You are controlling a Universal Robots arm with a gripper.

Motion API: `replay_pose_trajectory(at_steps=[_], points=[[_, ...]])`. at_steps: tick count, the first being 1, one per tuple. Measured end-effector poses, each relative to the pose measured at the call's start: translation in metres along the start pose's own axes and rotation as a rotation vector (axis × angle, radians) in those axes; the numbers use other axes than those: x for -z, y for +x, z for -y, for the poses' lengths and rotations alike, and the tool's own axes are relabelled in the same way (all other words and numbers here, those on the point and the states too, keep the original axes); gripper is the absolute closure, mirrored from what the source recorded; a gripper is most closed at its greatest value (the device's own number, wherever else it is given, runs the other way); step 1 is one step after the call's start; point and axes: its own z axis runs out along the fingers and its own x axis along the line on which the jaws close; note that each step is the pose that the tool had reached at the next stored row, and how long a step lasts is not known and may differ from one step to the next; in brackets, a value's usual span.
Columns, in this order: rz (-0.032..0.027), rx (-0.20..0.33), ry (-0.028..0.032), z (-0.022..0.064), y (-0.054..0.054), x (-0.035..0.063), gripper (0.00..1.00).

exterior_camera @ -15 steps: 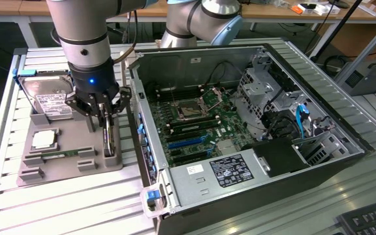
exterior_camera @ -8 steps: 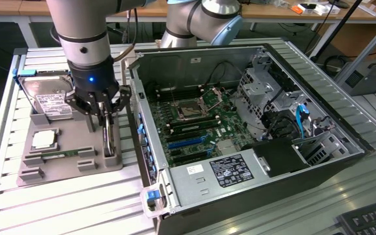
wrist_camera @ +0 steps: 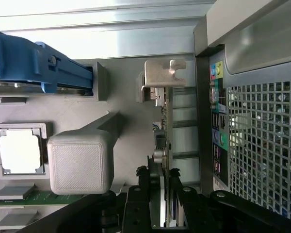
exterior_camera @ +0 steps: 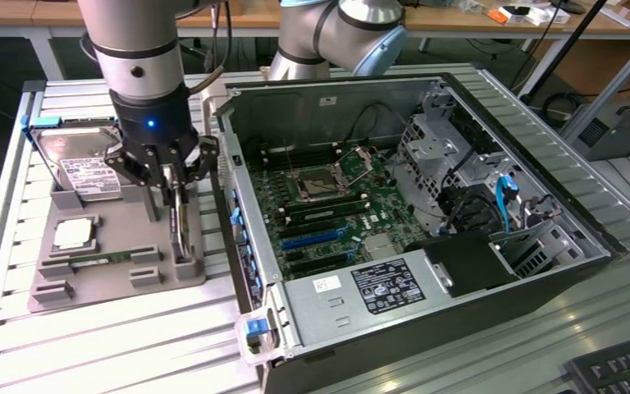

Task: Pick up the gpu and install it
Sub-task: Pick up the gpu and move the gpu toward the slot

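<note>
The gpu [exterior_camera: 184, 236] stands on its long edge in a slot of the grey, layer-ribbed plastic tray [exterior_camera: 129, 289]. It is a thin flat board, and its folded silvery bracket [wrist_camera: 161, 76] is at the end away from the arm. The black jaws are clenched on the card, one pad pressed to each face, at the end opposite the bracket.

In the exterior view the tray lies at 9 o'clock of the open steel computer case [exterior_camera: 337, 98], with the card's slot along the tray edge nearest the case. Only a narrow strip of grooved aluminium surface [exterior_camera: 107, 345] separates the two. The case's perforated rear panel [wrist_camera: 262, 145] runs close alongside the card.

Across the tray, toward 9 o'clock from the card, sit a label-faced hard drive [exterior_camera: 83, 168], a square metal-lidded processor [exterior_camera: 75, 234] and a slim green memory stick [exterior_camera: 102, 261]. A rounded block [wrist_camera: 80, 167] of the tray rises between these and the card. Above the card the room is open.
</note>
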Motion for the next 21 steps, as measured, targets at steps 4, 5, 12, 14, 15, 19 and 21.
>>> replay_pose_trajectory(at_steps=[4, 5, 12, 14, 15, 19, 21], points=[[0.0001, 0.000, -0.0003, 0.0003, 0.000, 0.0057, 0.73], [0.0000, 0.000, -0.0002, 0.0004, 0.000, 0.0075, 0.73], [0.0001, 0.000, -0.0008, 0.0014, -0.001, 0.0266, 0.73], [0.0000, 0.000, -0.0008, 0.0019, -0.001, 0.0346, 0.73], [-0.0001, 0.000, -0.0007, 0.0023, -0.001, 0.0425, 0.73], [0.0000, 0.000, -0.0007, 0.0034, -0.002, 0.0627, 0.73], [0.0000, 0.000, -0.0008, 0.0040, -0.002, 0.0729, 0.73]])
